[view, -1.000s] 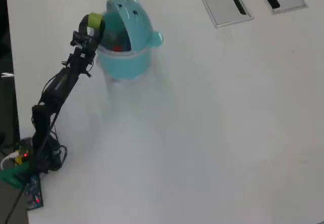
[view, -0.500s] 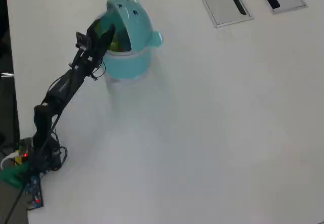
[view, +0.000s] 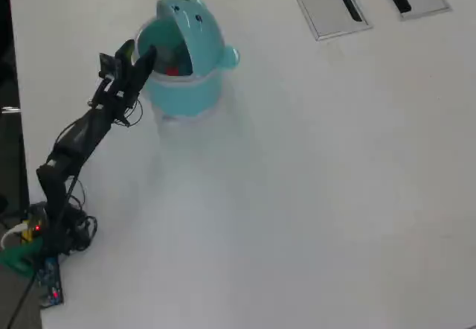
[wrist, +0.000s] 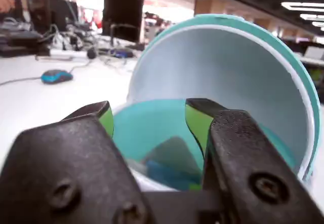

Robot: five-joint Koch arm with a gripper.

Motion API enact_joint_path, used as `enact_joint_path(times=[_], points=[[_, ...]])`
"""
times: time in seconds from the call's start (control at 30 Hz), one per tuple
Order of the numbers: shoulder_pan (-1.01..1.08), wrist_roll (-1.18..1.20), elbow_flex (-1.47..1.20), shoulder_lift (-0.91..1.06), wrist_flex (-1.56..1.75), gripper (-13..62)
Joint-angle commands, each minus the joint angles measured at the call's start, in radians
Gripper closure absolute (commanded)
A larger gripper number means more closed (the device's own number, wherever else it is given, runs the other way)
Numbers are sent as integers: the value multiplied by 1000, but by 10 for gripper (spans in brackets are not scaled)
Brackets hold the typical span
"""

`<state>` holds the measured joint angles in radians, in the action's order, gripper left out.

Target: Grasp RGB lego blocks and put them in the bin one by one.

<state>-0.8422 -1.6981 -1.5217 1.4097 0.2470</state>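
With the end effector poised at the mouth of the bin, you are looking at the close of a drop-off. In the wrist view its two green-faced fingertips stand apart with nothing between them, so read it as released and empty. The bin stands at the upper left of the white tabletop in the overhead view, its dome lid tipped back and the opening facing the arm.

Inside, the wrist view shows a blue block on the floor of the bin, with a sliver of green at its lower edge that may be the yellowish-green block; you cannot confirm this. The overhead view shows a red spot within the opening, probably the red block. No block lies on the bare tabletop in either view.

Judged from this, all three blocks appear to be deposited, or nearly so. Your next move calls for lifting the end effector clear of the translucent rim without nudging the lid, then drawing the arm back toward its base.
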Motion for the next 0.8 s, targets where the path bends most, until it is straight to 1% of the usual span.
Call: enact_joint_path(times=[0.0,0.23,0.43,0.57,0.77], points=[[-40,-9,-18,126,43,239],[-166,-11,-344,364,44,239],[-207,-9,-611,549,46,239],[-256,-9,-775,649,78,239],[-333,-9,-928,744,67,239]])
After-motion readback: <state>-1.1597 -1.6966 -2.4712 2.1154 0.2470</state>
